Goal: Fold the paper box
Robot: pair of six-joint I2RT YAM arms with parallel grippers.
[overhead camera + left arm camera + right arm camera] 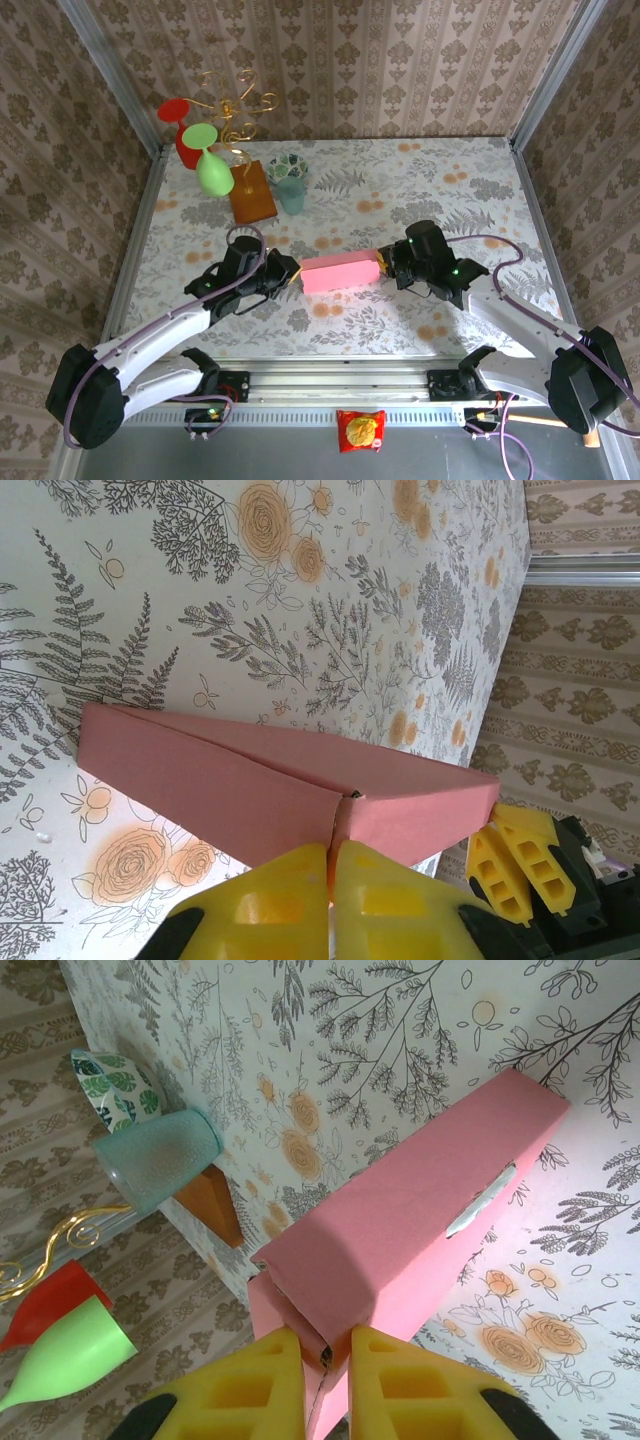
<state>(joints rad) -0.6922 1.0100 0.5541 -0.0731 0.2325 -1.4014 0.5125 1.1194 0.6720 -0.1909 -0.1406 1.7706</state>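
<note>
The paper box (pixel 338 272) is a long pink folded shape lying across the middle of the table between both arms. My left gripper (pixel 293 275) is shut on its left end. In the left wrist view the yellow fingers (pixel 285 895) press together on a seam where two pink panels (pixel 220 770) meet. My right gripper (pixel 384 262) is shut on the box's right end. In the right wrist view its fingertips (pixel 385 1370) pinch the folded pink end (pixel 420 1210), with cardboard layers between them. The right gripper's fingers (pixel 520 865) show beyond the box in the left wrist view.
Behind the box stand a teal cup (pixel 291 195), an orange-brown block (pixel 252 192), a leaf-patterned cup (pixel 288 166) and a gold stand with a green glass (pixel 212 170) and a red glass (pixel 180 130). A snack packet (pixel 361 430) lies below the table's near edge.
</note>
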